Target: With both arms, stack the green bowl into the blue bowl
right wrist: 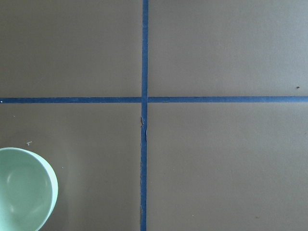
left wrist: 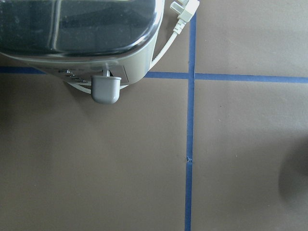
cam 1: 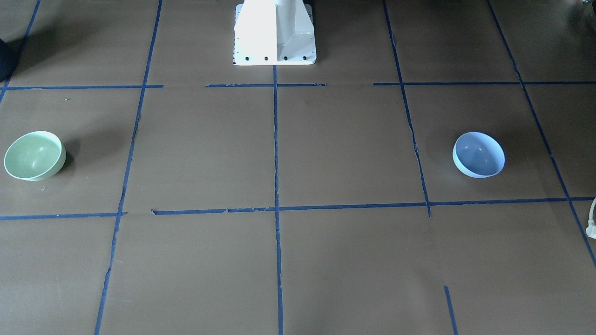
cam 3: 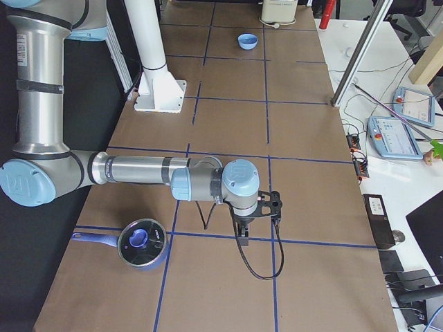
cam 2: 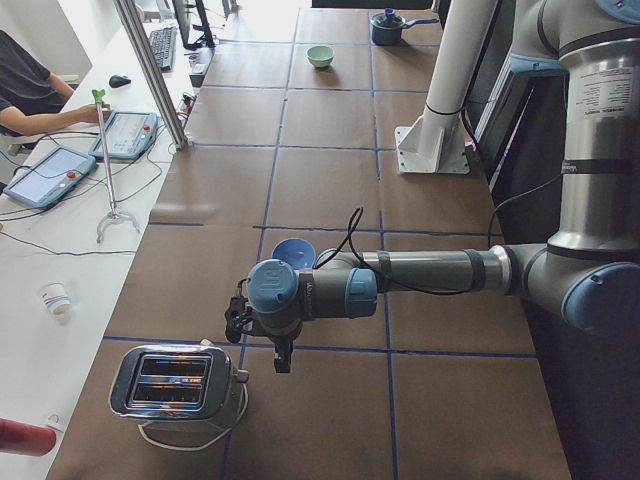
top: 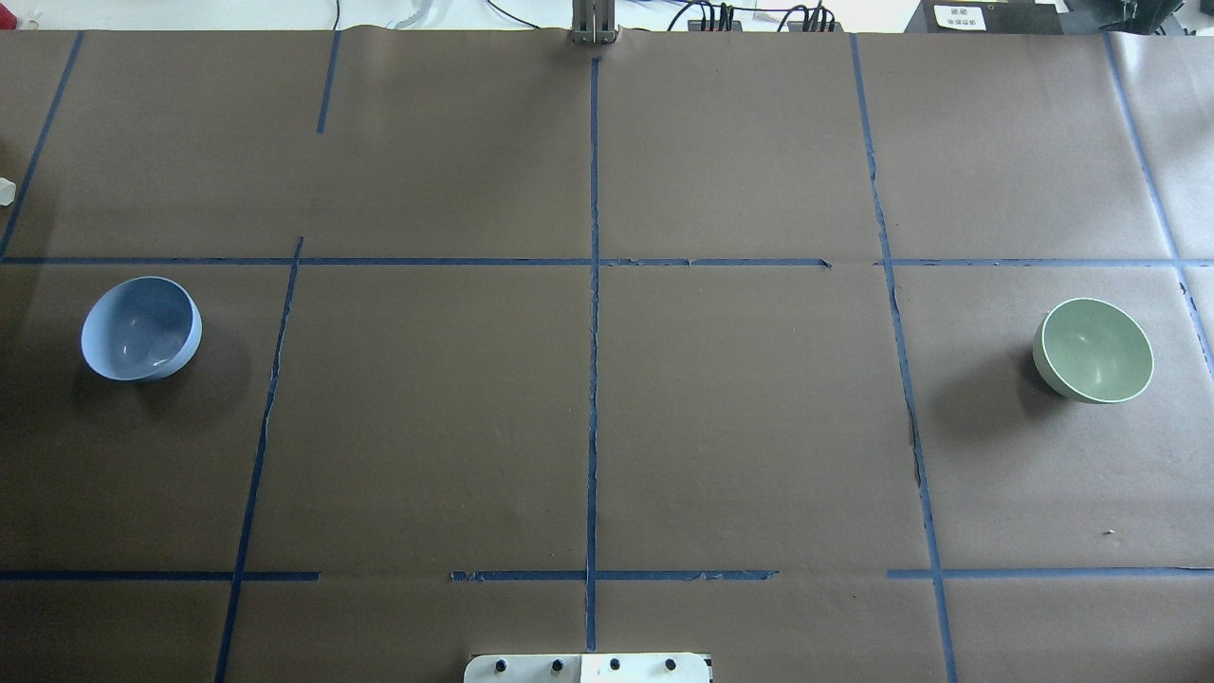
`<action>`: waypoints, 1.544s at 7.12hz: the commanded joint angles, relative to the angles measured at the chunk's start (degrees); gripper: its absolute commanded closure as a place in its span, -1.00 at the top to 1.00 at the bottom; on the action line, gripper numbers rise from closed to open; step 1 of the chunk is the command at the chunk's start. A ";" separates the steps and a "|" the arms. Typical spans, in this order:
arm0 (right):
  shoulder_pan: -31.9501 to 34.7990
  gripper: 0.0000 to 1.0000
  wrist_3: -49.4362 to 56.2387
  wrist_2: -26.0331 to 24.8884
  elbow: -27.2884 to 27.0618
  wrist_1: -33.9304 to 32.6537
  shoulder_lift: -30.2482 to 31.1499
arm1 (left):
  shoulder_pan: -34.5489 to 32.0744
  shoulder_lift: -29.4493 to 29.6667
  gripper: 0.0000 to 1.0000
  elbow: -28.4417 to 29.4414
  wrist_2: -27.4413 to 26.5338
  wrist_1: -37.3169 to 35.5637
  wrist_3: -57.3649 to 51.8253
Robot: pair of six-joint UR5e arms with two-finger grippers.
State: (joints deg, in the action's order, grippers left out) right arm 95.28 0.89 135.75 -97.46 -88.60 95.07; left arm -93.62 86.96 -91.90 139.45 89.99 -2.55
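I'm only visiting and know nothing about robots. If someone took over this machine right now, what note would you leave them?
Left gripper: hangs above the brown paper-covered table beside a silver toaster; holds neither bowl; open or shut cannot be told.
Right gripper: hangs above the table, holds neither bowl; likewise cannot tell.
The small round pale mint-green plastic bowl: upright, empty, on the robot's right side.
The small round pale periwinkle-blue plastic bowl: upright, empty, far off on the robot's left side.
Done: nothing; neither bowl is touched.
Left: lift the green bowl, carry it across, probably passing it between arms, and set it inside the blue bowl.

Even bright light, soft shadows beside green bowl (cam 1: pixel 35 156) and blue bowl (cam 1: pixel 478 154), glossy glints inside
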 commanded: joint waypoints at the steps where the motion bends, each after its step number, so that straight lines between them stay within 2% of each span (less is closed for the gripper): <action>1: -0.10 1.00 -0.01 0.22 -1.59 -0.16 -0.15 | 1.06 0.40 1.00 -1.70 0.21 2.28 1.83; 2: -0.10 1.00 -0.01 0.22 -2.03 -0.08 -0.15 | 4.55 -0.12 1.00 -1.79 2.82 8.13 8.46; 3: -0.10 1.00 -0.01 0.13 -2.47 -0.16 -0.15 | 9.37 -1.17 0.99 -1.71 3.37 18.89 21.57; 4: -0.10 1.00 -0.10 0.22 -2.47 -0.16 -0.06 | 15.51 -2.49 0.99 -0.92 3.03 31.35 35.80; 5: -0.45 1.00 -0.10 0.13 -2.56 -0.16 -0.15 | 19.40 -2.68 0.99 0.74 0.59 39.48 45.69; 7: -0.54 1.00 -0.19 -0.05 -2.65 0.19 -0.32 | 26.62 -2.16 0.96 2.51 -6.00 44.21 53.48; 10: -0.63 1.00 -0.10 0.04 -2.47 0.19 -0.24 | 35.14 1.27 0.93 3.04 -11.20 45.63 63.25; 11: -0.80 1.00 -0.19 0.04 -2.47 0.19 -0.24 | 37.17 1.36 0.82 4.00 -12.95 45.80 63.36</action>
State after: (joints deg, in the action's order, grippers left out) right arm 94.61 0.77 135.79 -99.95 -88.42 94.83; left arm -59.48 87.69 -88.79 128.71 135.53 59.41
